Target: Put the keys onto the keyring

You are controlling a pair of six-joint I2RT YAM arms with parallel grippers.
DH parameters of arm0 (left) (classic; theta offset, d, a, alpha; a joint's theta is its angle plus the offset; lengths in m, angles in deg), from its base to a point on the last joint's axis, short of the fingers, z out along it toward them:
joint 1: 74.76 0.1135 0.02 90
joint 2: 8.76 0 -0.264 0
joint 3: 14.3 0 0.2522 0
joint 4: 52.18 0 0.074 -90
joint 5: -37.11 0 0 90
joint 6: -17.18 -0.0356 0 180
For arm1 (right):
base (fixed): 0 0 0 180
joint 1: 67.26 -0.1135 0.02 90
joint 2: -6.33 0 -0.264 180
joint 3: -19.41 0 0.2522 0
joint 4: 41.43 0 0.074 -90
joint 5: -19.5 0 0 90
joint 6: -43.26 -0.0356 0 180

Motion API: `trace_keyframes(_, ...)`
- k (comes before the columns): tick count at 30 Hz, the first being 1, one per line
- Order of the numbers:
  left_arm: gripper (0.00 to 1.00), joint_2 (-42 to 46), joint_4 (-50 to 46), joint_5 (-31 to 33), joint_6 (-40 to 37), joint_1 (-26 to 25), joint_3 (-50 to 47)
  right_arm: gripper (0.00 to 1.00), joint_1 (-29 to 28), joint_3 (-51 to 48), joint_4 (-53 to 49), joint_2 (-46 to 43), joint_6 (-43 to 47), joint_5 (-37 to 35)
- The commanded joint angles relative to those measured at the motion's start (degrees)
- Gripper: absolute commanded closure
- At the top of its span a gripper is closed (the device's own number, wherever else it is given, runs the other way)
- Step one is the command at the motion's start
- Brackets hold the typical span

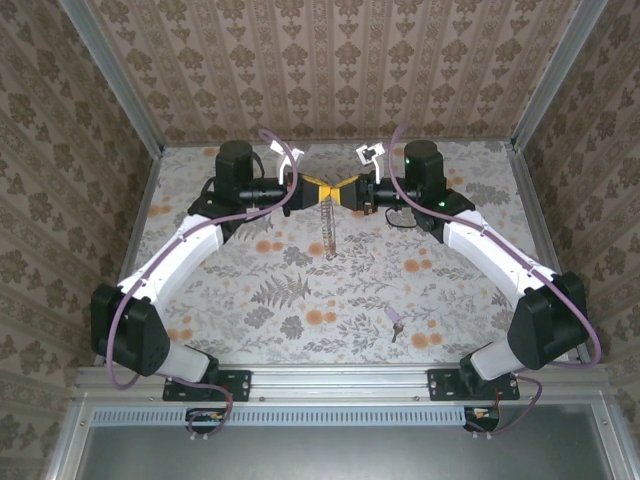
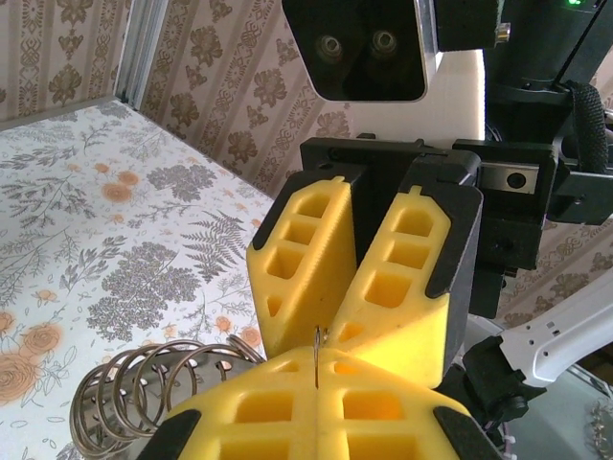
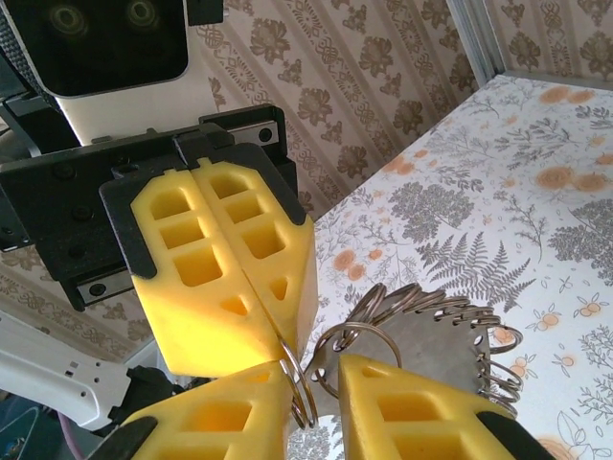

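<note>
While the left arm (image 1: 180, 250) and right arm (image 1: 490, 250) rise from the near edge of the flowered worktop (image 1: 250, 300), the small key (image 1: 395, 322), with its purple-pink head, lies flat on that worktop. It is nearer than the keyring (image 1: 328, 228), off to the keyring's right and well apart from it. The keyring is farther back, about midway between the two arms. In the overhead view it is a thin silvery strand hanging straight down from where the two yellow-fingered hands meet tip to tip, its lower end well above the worktop. The left hand (image 1: 325, 190) comes to the top of the keyring from the left and is clenched. Its own wrist view shows the two yellow fingers (image 2: 239, 412) pressed together with a thin wire of the keyring standing up out of the seam, and loops of the keyring (image 2: 124, 393) curl out just to the left of them. The right hand (image 1: 343, 192) comes to the same spot from the right. In its own wrist view its fingers (image 3: 421, 412) stand a little apart, and wire rings of the keyring (image 3: 441, 326) pass through the gap, lying against the left-hand finger, while more rings fan out beyond it. The fingers look loosened rather than pinched on the wire. Beyond the keyring, the patterned wall (image 1: 330, 70) closes off the back of the worktop.
</note>
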Motion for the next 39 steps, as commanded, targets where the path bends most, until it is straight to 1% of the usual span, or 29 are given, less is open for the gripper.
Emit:
trace_keyframes(1, 1.0, 1.4, 0.1, -1.7, -0.2, -2.1, -1.1, 0.78, -0.5, 0.4, 4.2, -1.8, -0.1, -0.2)
trace_keyframes(3, 1.0, 1.5, 0.1, -1.6, -0.2, -2.0, -1.3, 0.79, -0.4, 0.3, 4.2, -2.0, -0.2, -0.1)
trace_keyframes(4, 1.0, 1.5, 0.1, -1.6, -0.3, -2.0, -1.3, 0.83, -0.3, 0.2, 4.2, -2.1, -0.2, -0.1)
trace_keyframes(7, 1.0, 1.4, 0.1, -1.8, -0.2, -2.0, -1.4, 1.0, -0.3, 0.2, 4.2, -2.2, -0.2, 0.4)
trace_keyframes(11, 1.0, 1.4, 0.4, -2.3, -0.1, -2.0, -1.4, 1.0, -0.3, 0.2, 4.5, -2.2, -0.3, 1.1)
trace_keyframes(16, 1.0, 0.5, 1.0, -4.7, 1.3, -2.0, -0.9, 1.0, -0.2, 0.5, 5.0, -1.8, -0.6, 1.8)
trace_keyframes(18, 0.95, 0.2, 1.8, -5.9, 2.1, -2.2, -0.8, 1.0, -0.2, 0.5, 5.2, -1.7, -0.8, 2.0)
trace_keyframes(21, 0.91, -0.1, 1.4, -6.5, 1.9, -2.6, -0.7, 1.0, -0.2, 0.5, 5.7, -1.7, -1.1, 2.0)
trace_keyframes(25, 0.89, -0.5, 0.4, -6.9, 1.0, -3.0, -0.2, 1.0, -0.2, 0.4, 6.2, -1.4, -1.5, 2.2)
trace_keyframes(26, 0.9, -0.5, 0.2, -6.8, 1.0, -3.1, -0.2, 1.0, -0.3, 0.4, 6.3, -1.5, -1.7, 2.2)
trace_keyframes(29, 1.0, -0.5, 0.1, -6.1, 0.4, -3.4, -0.3, 1.0, -0.3, 0.3, 6.3, -1.5, -1.9, 2.2)
trace_keyframes(33, 1.0, 0.1, -0.1, -4.0, -0.2, -3.5, -0.6, 1.0, -0.3, 0.3, 5.9, -1.6, -2.0, 1.9)
trace_keyframes(34, 1.0, 0.4, -0.1, -2.9, -0.2, -3.5, -0.7, 0.98, -0.2, 0.3, 5.6, -1.7, -1.9, 1.6)
trace_keyframes(35, 1.0, 0.7, -0.2, -1.5, -0.4, -3.5, -1.0, 0.87, -0.1, 0.1, 5.3, -2.0, -1.9, 1.0)
trace_keyframes(36, 1.0, 1.1, -0.1, -0.2, -0.5, -3.4, -1.2, 0.8, 0.0, -0.1, 5.1, -2.3, -1.9, 0.7)
trace_keyframes(39, 1.0, 2.3, 0.7, 3.1, -0.5, -3.4, -2.5, 0.62, 0.7, -1.1, 4.7, -3.8, -2.5, -0.7)
